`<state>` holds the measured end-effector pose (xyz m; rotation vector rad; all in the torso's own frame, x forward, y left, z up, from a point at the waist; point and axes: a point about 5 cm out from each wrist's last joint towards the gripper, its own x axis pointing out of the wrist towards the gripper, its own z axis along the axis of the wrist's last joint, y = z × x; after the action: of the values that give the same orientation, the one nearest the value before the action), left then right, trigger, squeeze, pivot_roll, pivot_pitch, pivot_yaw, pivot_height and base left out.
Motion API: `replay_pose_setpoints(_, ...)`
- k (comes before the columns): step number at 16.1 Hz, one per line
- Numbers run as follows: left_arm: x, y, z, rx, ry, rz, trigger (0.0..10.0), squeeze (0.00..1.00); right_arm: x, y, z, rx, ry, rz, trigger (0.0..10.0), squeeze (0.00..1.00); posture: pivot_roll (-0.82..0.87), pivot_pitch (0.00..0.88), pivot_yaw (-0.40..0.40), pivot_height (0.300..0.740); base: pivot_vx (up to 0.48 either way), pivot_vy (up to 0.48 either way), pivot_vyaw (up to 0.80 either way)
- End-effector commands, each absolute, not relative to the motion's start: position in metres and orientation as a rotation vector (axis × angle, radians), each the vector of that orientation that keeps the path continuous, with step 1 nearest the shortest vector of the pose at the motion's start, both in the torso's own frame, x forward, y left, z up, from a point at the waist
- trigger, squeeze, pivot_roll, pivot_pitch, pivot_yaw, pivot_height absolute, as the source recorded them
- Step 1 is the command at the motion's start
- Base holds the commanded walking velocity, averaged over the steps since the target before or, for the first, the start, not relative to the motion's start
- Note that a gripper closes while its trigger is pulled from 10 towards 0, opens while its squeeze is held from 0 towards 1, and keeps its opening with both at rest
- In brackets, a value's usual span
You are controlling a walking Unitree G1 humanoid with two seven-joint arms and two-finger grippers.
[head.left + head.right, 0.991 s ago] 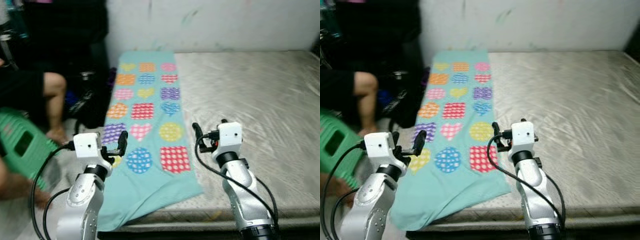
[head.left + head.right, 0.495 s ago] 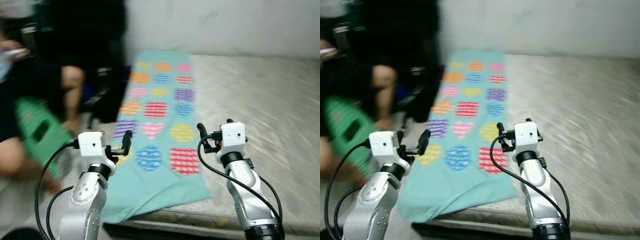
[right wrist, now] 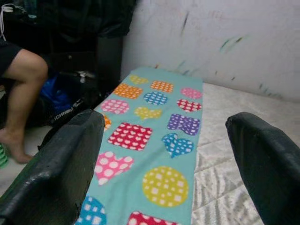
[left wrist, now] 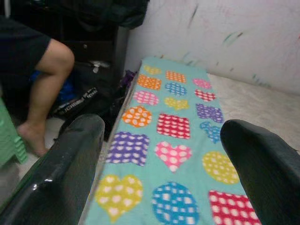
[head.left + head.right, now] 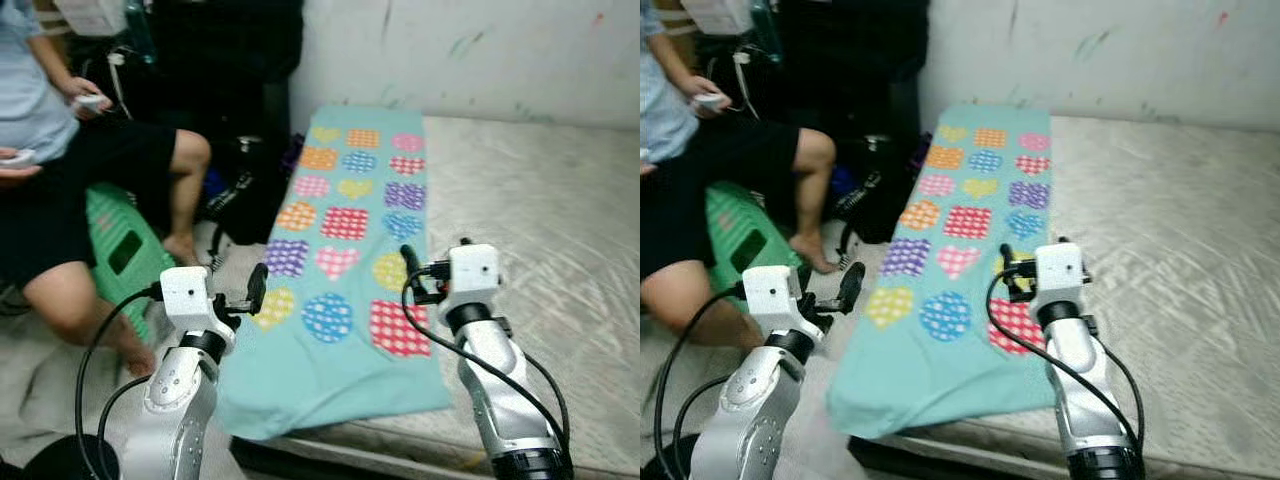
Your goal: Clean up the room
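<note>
Hovering with jaws spread, both grippers [image 5: 258,287] [image 5: 410,270] should pinch the blanket's [image 5: 345,270] near corners together.

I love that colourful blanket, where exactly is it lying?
The blanket lies along the mattress's left edge, its near end drooping over, beside the seated person.

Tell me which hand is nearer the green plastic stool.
Left. The left hand hangs over the floor beside the green plastic stool; the right hand is farther off, above the patterned blanket.

Both arms raised forward, left hand [image 5: 256,290] and right hand [image 5: 411,270] spread wide
</note>
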<state>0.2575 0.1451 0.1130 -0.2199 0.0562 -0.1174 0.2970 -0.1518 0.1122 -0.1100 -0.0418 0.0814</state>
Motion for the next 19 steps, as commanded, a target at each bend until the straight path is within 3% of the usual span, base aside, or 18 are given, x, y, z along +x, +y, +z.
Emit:
replay_pose_setpoints(1, 0.2575, 0.1507, 0.1133, -0.204, 0.058, -0.097, 10.0, 0.0, 0.2973, -0.1466, 0.1135, -0.098, -0.049, 0.096, 10.0, 0.0, -0.12, 0.0, 0.022, 0.74, 0.0, 0.48, 0.0)
replay_pose_setpoints(7, 0.2576, 0.1499, 0.1137, -0.202, 0.056, -0.099, 10.0, 0.0, 0.2974, -0.1468, 0.1134, -0.098, -0.049, 0.095, 10.0, 0.0, -0.12, 0.0, 0.022, 0.74, 0.0, 0.455, 0.0)
replay_pose_setpoints(19, 0.2558, 0.1468, 0.1146, -0.208, 0.048, -0.112, 10.0, 0.0, 0.2975, -0.1475, 0.1112, -0.086, -0.043, 0.082, 10.0, 0.0, -0.12, 0.0, 0.022, 0.74, 0.0, 0.0, 0.0)
